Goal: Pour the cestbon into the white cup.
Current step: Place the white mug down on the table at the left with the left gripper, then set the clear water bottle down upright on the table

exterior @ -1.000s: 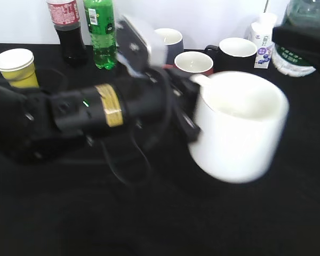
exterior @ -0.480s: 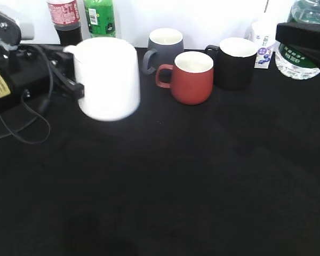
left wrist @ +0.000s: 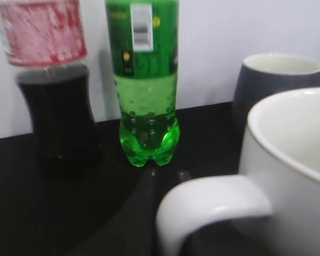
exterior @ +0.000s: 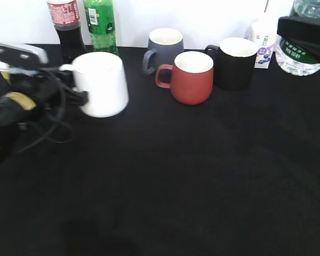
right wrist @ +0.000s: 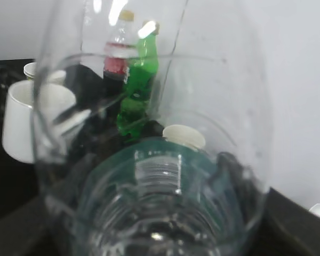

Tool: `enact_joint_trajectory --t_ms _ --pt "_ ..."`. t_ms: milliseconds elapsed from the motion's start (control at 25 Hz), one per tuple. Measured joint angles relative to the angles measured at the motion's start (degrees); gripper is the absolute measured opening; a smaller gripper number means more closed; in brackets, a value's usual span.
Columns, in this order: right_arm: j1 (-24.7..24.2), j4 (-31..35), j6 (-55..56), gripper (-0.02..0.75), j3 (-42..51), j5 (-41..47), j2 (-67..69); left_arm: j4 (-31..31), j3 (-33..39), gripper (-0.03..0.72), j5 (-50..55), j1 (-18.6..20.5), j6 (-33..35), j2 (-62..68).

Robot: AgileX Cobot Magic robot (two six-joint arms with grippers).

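The white cup (exterior: 101,82) is at the left of the black table, upright, just in front of the soda bottles. My left gripper (exterior: 77,97) is shut on its loop handle from the left. In the left wrist view the handle (left wrist: 213,205) and cup wall (left wrist: 293,170) fill the lower right, with the dark fingers (left wrist: 168,178) against the handle. My right gripper (exterior: 304,37) at the top right edge is shut on the cestbon (exterior: 294,60), whose green label shows below the jaws. The clear ribbed cestbon (right wrist: 154,202) fills the right wrist view and hides the jaws; the white cup (right wrist: 18,125) shows far left.
A cola bottle (exterior: 65,26) and an all-green bottle (exterior: 100,21) stand behind the white cup. A yellow paper cup (exterior: 0,69) is behind my left arm. A grey mug (exterior: 165,45), red mug (exterior: 193,77) and black mug (exterior: 236,61) stand mid-back, a small milk carton (exterior: 264,40) beside them.
My left gripper has carried the white cup from the right centre, near the camera, across to the left back and lowered it a little. The right gripper with the cestbon has barely moved.
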Motion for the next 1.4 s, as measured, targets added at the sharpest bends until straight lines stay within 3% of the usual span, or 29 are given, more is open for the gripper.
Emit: enact_joint_trajectory --t_ms 240,320,440,600,800,880,1040,1120,1400 --pt "0.0 0.1 0.7 0.493 0.0 1.1 0.0 -0.6 -13.9 0.056 -2.1 0.0 0.0 13.5" --pt "0.0 0.1 1.4 0.493 0.0 1.5 0.0 -0.6 -15.2 0.056 -2.2 0.0 0.6 14.3" --pt "0.0 0.1 1.5 0.493 0.0 2.6 0.0 -0.6 -15.5 0.067 -1.3 0.0 1.0 14.3" --pt "0.0 0.1 1.7 0.493 0.0 2.8 0.0 -0.7 -14.3 0.269 -1.0 0.2 0.6 13.8" --pt "0.0 0.9 1.7 0.493 0.0 9.6 0.1 1.0 -2.5 0.288 -4.6 0.2 0.6 8.2" --pt "0.0 6.4 1.7 0.493 0.0 12.9 1.6 1.4 2.0 0.288 -5.6 0.2 0.6 4.4" --pt "0.0 31.1 1.1 0.493 0.0 18.1 11.4 1.5 11.6 0.29 -5.8 0.2 0.4 -8.6" --pt "0.0 36.5 -6.4 0.493 0.0 17.6 15.8 1.6 13.6 0.29 -4.8 0.2 0.4 -14.8" --pt "0.0 56.2 -39.4 0.493 -0.5 -5.3 38.5 7.6 14.0 0.29 2.3 0.2 0.0 -22.9"
